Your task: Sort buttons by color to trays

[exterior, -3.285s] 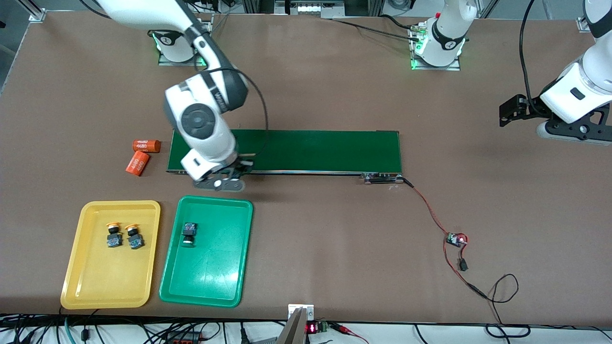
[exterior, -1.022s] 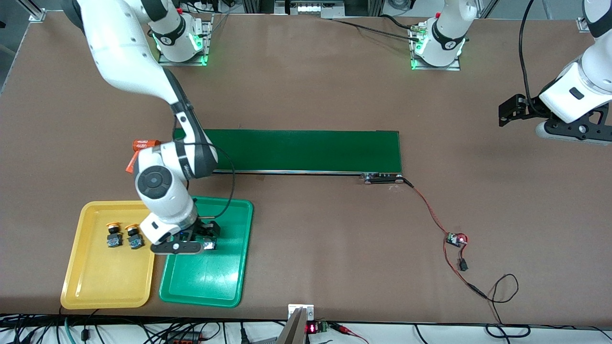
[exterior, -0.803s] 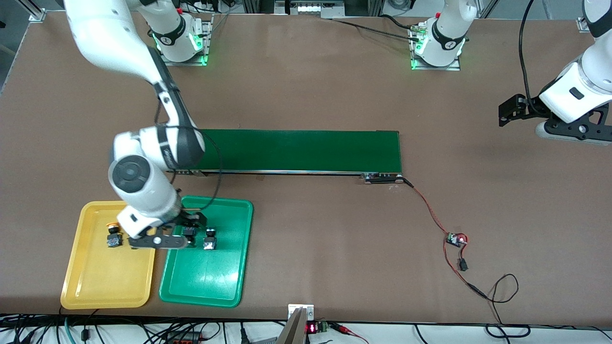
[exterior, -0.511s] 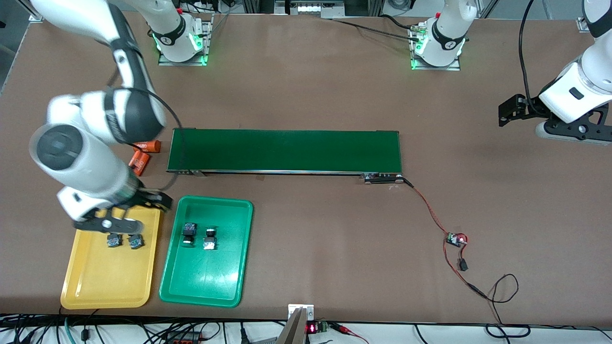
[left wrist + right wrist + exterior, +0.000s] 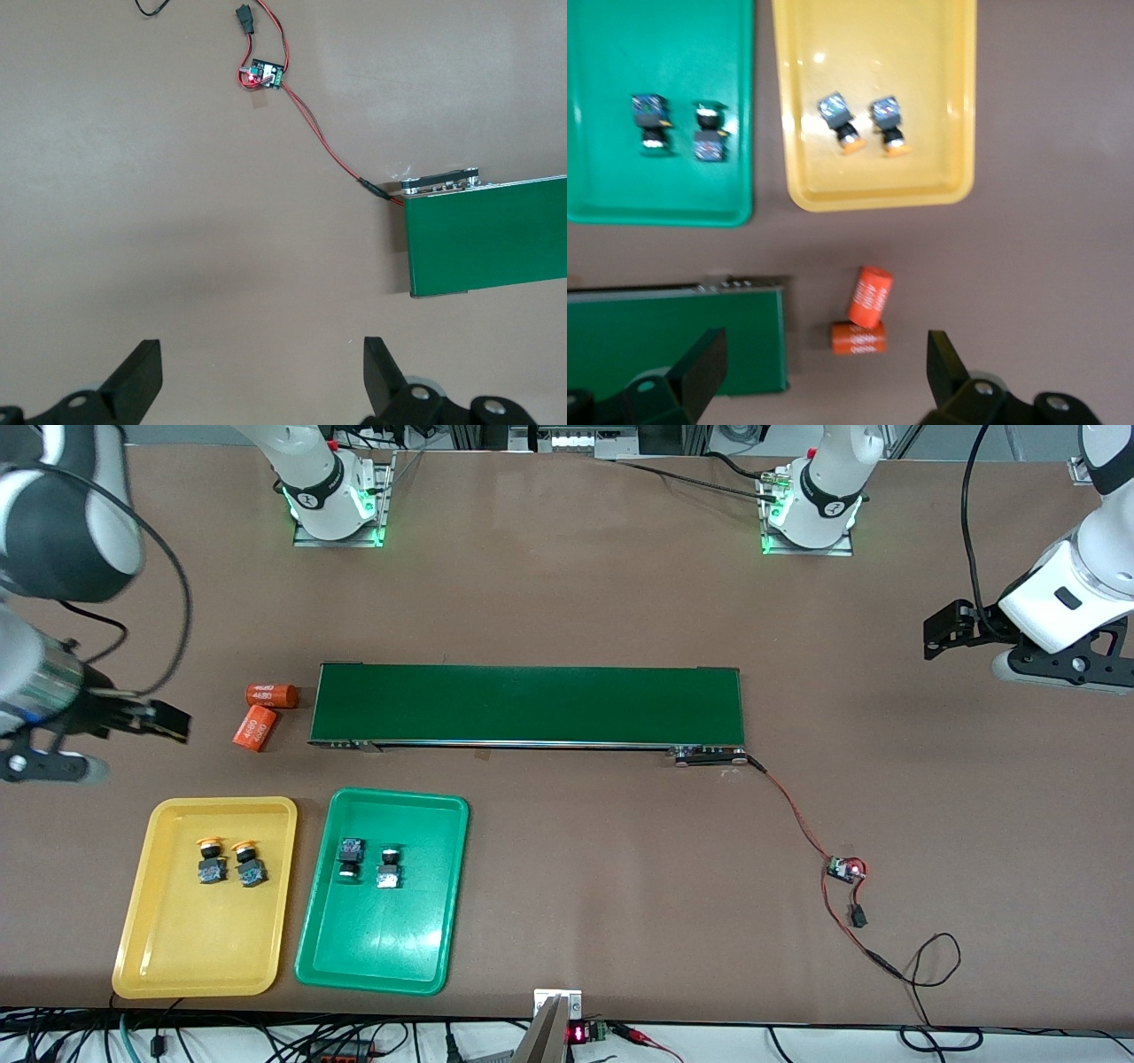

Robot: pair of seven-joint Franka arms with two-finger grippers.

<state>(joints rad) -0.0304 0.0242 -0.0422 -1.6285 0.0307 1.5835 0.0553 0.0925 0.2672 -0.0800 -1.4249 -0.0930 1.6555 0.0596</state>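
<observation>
Two orange-capped buttons [image 5: 209,861] [image 5: 249,864] lie side by side in the yellow tray [image 5: 195,948]. Two green-capped buttons [image 5: 350,859] [image 5: 388,866] lie in the green tray [image 5: 381,948]. The right wrist view shows both trays, yellow [image 5: 877,190] and green [image 5: 656,199], with their buttons [image 5: 842,124] [image 5: 649,124]. My right gripper [image 5: 49,766] [image 5: 824,372] hangs open and empty, raised over the table at the right arm's end, near the orange cylinders. My left gripper [image 5: 1059,676] [image 5: 261,372] waits open and empty over bare table at the left arm's end.
A long dark-green conveyor belt [image 5: 527,704] [image 5: 487,235] lies across the middle. Two orange numbered cylinders [image 5: 270,693] [image 5: 255,728] [image 5: 871,297] lie at its end toward the right arm. A small circuit board [image 5: 846,868] [image 5: 264,75] with red wires lies toward the left arm's end.
My right gripper left the second green button in the green tray, rose, and swung across the yellow tray toward the right arm's end. The left arm has not moved.
</observation>
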